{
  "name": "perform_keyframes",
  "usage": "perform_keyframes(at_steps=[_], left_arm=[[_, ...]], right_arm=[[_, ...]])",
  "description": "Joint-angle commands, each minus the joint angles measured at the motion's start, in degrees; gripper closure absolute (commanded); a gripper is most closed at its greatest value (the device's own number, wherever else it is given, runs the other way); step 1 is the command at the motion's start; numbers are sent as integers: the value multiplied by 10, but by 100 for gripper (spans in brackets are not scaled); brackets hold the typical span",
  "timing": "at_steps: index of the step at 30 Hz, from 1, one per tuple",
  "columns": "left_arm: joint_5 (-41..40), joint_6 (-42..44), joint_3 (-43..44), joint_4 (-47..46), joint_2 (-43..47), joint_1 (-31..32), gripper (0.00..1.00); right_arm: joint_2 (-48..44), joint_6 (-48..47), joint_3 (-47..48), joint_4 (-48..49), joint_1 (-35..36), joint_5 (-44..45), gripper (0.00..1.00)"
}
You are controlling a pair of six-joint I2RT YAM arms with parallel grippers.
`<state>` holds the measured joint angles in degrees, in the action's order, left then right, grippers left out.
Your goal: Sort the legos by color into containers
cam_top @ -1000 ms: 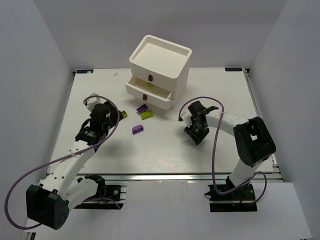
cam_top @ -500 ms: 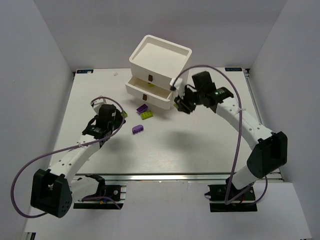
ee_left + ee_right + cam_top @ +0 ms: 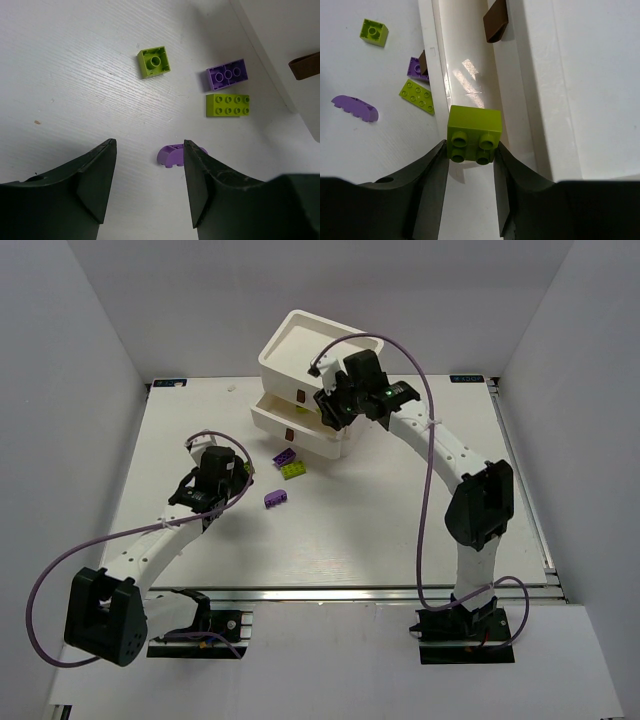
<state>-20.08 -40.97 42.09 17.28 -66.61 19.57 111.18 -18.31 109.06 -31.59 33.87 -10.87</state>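
The white chest [image 3: 322, 352] stands at the back with a lower drawer [image 3: 297, 436] pulled out. My right gripper [image 3: 331, 410] is shut on a lime 2x2 brick [image 3: 474, 131] and holds it above that open drawer's white inside [image 3: 468, 75]. My left gripper [image 3: 228, 476] is open and empty, low over the table. A curved purple brick [image 3: 172, 154] lies just ahead, beside its right fingertip [image 3: 196, 170]. Beyond lie a small lime brick [image 3: 154, 62], a purple brick [image 3: 227, 74] and a lime plate [image 3: 228, 105]. No dark green brick shows.
Brown pulls show on the drawer fronts [image 3: 300, 396] [image 3: 496, 20]. The same loose bricks lie left of the drawer in the right wrist view: lime [image 3: 374, 32], purple [image 3: 414, 68], lime plate [image 3: 417, 96], curved purple [image 3: 355, 108]. White walls surround the table.
My right arm has swung from the table's right middle up and left to the chest, ending over the open drawer. My left gripper has come down a little toward the table.
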Motion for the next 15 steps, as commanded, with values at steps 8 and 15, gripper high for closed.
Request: perform_keyframes(at_steps=[8,15], left_arm=[[7,-8,-2,-15,26,-2,34],[0,-10,-8,-2,42,-2,34]], right_arm=[[22,27,23,43,37,106,88],[38,29,20,55,43,157,63]])
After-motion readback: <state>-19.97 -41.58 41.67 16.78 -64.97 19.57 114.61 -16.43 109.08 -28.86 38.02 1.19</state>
